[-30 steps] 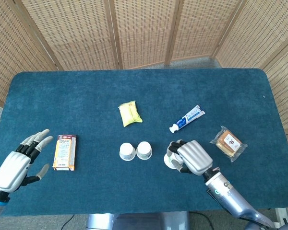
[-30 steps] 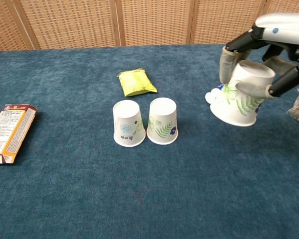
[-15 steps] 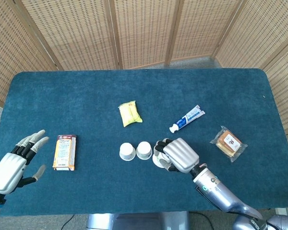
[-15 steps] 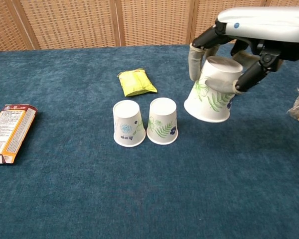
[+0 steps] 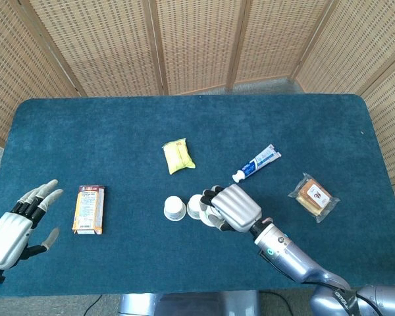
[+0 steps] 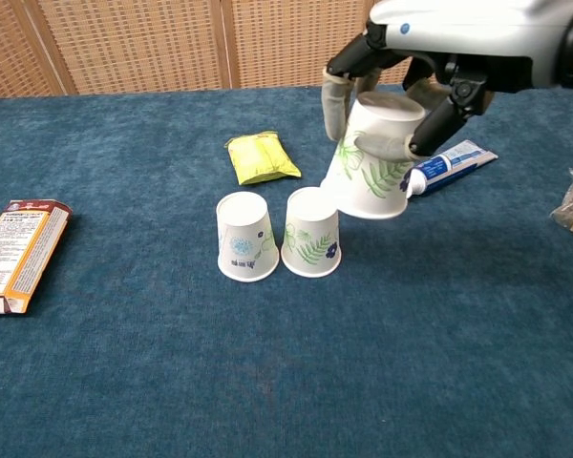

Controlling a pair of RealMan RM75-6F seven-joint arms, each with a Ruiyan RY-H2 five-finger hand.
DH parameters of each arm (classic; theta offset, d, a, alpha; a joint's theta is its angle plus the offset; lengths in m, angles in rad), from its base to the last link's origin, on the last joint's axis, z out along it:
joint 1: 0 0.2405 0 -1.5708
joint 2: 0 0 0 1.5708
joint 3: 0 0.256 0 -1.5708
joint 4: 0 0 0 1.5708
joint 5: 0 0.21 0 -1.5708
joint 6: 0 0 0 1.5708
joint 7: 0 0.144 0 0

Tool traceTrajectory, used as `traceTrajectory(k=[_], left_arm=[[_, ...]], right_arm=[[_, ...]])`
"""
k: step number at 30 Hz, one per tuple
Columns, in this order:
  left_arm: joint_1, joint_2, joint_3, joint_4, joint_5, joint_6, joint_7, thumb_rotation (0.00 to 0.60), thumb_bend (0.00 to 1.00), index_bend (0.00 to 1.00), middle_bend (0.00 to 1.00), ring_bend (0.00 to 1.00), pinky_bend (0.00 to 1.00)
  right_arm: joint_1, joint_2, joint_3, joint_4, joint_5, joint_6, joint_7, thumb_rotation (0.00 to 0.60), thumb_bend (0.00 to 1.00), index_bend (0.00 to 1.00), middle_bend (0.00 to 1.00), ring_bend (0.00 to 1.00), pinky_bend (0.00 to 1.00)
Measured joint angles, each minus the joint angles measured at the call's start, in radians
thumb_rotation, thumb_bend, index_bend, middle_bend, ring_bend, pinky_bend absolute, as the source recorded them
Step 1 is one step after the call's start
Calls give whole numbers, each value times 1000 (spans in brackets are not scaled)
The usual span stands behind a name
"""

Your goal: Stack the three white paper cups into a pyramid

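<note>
My right hand (image 6: pixel 401 114) grips a third paper cup (image 6: pixel 372 170), fern-printed and upside down, fingers wrapped about its sides; the cup is tilted and held in the air just above and to the right of the fern cup (image 6: pixel 311 232). That cup and the blue-flower cup (image 6: pixel 244 237) stand inverted side by side on the blue table (image 6: pixel 267 382) — close together, whether touching I cannot tell. My left hand (image 5: pixel 16 224) hovers at the table's left edge, fingers apart, holding nothing. Also present: orange box (image 5: pixel 89 209), yellow packet (image 5: pixel 178 156), toothpaste tube (image 5: pixel 257 162), wrapped snack (image 5: pixel 313 196).
</note>
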Motion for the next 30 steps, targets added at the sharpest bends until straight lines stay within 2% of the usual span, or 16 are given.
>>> traceTrajectory(k=[15, 30], left_arm=[[24, -4, 6, 12, -4, 19, -3, 600, 490, 0, 0, 0, 126], [32, -13, 3, 33, -25, 17, -23, 600, 490, 0, 0, 0, 126]], right_arm=[[122, -49, 38, 22, 93, -60, -49, 600, 524, 445, 420, 423, 855], [224, -113, 45, 96, 198, -91, -87, 600, 523, 443, 419, 423, 855]])
